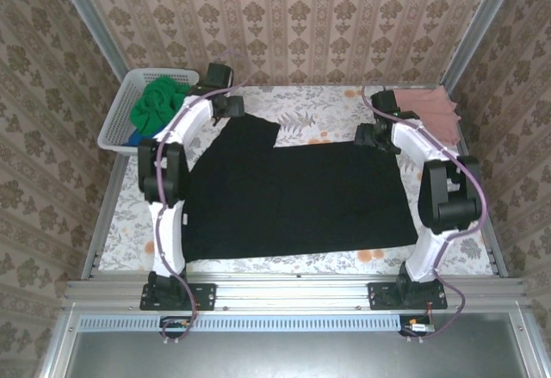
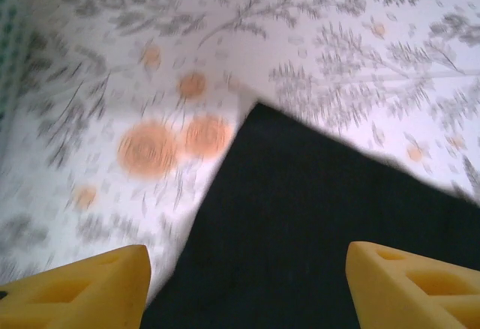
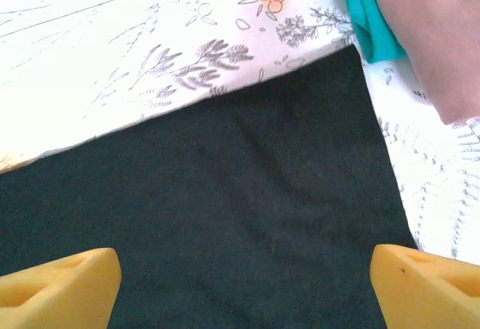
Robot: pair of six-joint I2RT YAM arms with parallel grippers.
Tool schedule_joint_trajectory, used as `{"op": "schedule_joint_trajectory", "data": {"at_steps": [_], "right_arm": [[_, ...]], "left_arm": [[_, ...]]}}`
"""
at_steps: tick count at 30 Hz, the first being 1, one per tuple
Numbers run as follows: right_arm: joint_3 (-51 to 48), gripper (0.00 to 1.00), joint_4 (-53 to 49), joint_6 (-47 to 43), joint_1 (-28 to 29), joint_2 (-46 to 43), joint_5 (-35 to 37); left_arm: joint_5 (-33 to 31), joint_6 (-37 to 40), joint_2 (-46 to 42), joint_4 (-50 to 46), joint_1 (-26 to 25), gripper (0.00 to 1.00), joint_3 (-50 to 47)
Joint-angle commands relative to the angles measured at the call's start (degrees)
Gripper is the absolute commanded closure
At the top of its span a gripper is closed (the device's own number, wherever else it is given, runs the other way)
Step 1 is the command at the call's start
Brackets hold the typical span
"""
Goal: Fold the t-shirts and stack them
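A black t-shirt [image 1: 293, 193] lies spread flat across the table, one sleeve [image 1: 248, 133] pointing to the far left. My left gripper [image 1: 231, 109] hovers over that sleeve's tip. In the left wrist view its yellow fingers [image 2: 82, 284] stand wide apart above the black cloth [image 2: 315, 216], holding nothing. My right gripper [image 1: 366, 135] hangs over the shirt's far right corner, open, with black fabric [image 3: 225, 194] below its fingers [image 3: 427, 284]. A folded salmon pink t-shirt [image 1: 435, 107] lies at the back right on a teal one [image 3: 367, 14]. A green t-shirt [image 1: 159, 102] sits in the basket.
The white lattice basket [image 1: 116, 124] stands off the table's far left corner, with a bit of blue cloth [image 1: 133, 139] under the green. The flower-print table cover [image 1: 318, 102] shows beyond the shirt. Metal rails [image 1: 293, 290] edge the near side.
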Motion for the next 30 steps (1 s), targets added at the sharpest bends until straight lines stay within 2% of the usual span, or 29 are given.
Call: {"op": "schedule_joint_trajectory", "data": {"at_steps": [1,6,13,16,19,24,30], "right_arm": [[5.47,0.18,-5.69,-1.72,-2.5,5.43,0.01],[8.69,0.18,-5.78,-1.01,-3.92,10.37,-2.01],[11.01,0.18,-5.88,-0.48,-4.93,14.21,-4.15],[11.57,0.18,-5.85,-0.12,-5.39,15.42,-4.46],[12.07,0.18,-6.1,-0.02,-5.51,16.25,-4.14],[12.13,0.18,-5.9,0.07,-5.77,16.26,-2.18],[14.3,0.2,-6.75,-0.64,-6.12,18.31,-4.85]], "left_arm": [[2.84,2.71,7.8,-2.81,0.74,0.3,10.44],[4.07,1.52,18.62,-6.13,1.8,0.32,22.57],[12.87,-2.9,24.07,-1.06,4.38,0.41,25.06],[14.13,-2.99,26.89,-3.73,4.48,0.48,29.84],[15.85,-3.26,27.81,-3.52,4.66,0.55,30.49],[19.16,-3.23,28.75,-3.65,4.87,0.57,30.53],[21.64,-2.96,27.94,-4.05,4.85,0.86,30.04]]}}
